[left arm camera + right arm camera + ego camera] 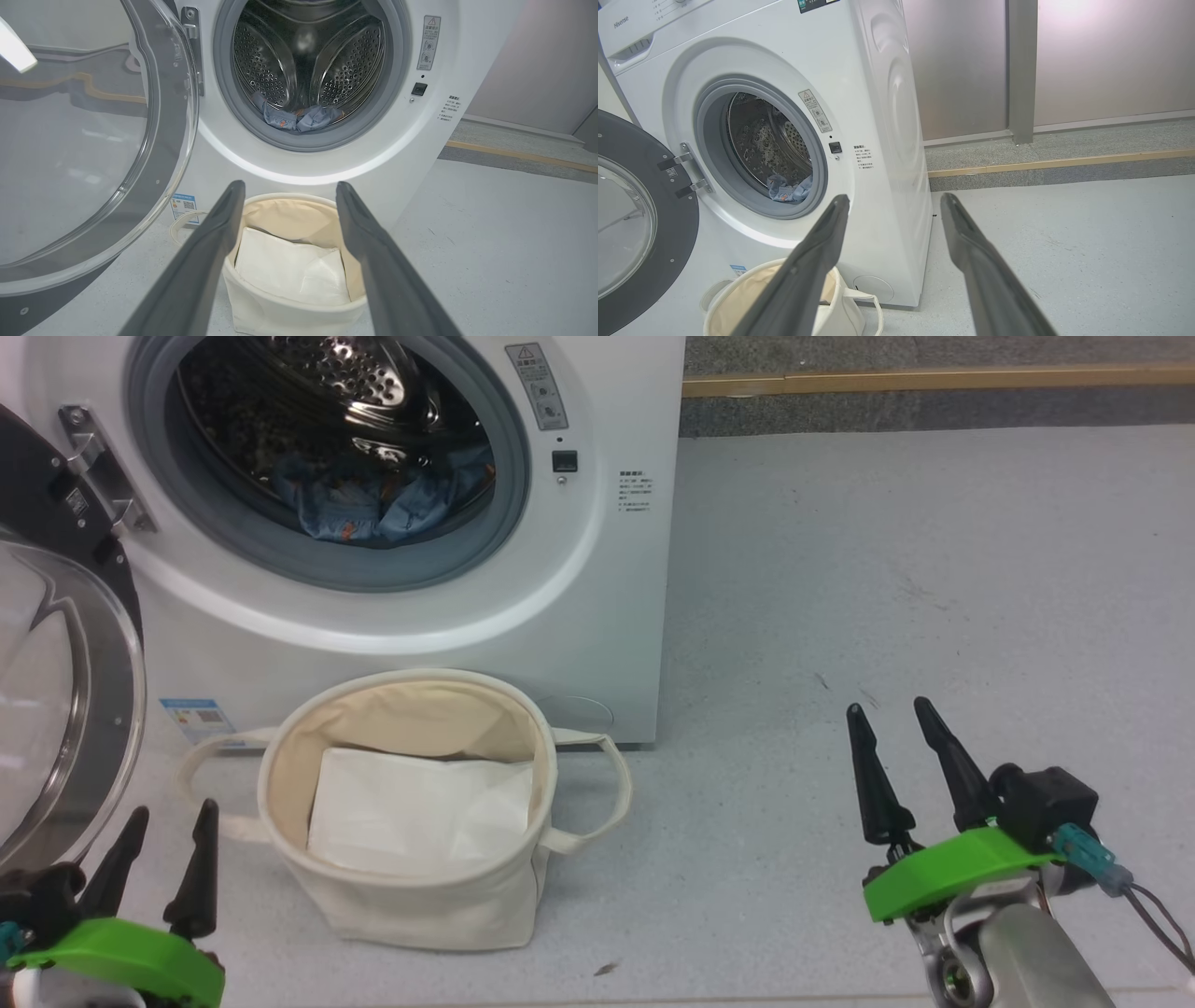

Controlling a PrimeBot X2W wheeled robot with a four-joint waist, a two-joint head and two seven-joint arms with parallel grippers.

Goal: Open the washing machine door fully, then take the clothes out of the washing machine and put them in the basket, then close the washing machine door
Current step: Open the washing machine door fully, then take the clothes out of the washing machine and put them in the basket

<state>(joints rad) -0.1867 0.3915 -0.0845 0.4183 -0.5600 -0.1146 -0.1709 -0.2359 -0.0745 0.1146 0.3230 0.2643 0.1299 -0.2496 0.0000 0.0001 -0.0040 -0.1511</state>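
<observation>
The white washing machine (pixel 597 616) (pixel 420 154) (pixel 878 140) stands with its door (pixel 65 709) (pixel 93 154) (pixel 640 224) swung open to the left. The light blue clothes (pixel 373 499) (pixel 299 119) (pixel 789 190) lie crumpled at the bottom of the steel drum. On the floor before the machine sits the cream basket (pixel 411 905) (pixel 261 312) (pixel 752 298), holding a folded white sheet (pixel 415 812) (pixel 289 268). My left gripper (pixel 168 821) (pixel 289 189) is open, low at the basket's left. My right gripper (pixel 892 714) (pixel 896 200) is open over the bare floor, right of the machine.
Grey speckled floor (pixel 934 569) stretches to the right of the washer. A raised step with a yellow strip (pixel 934 378) (pixel 1064 161) runs along the back, below frosted wall panels (pixel 1111 56).
</observation>
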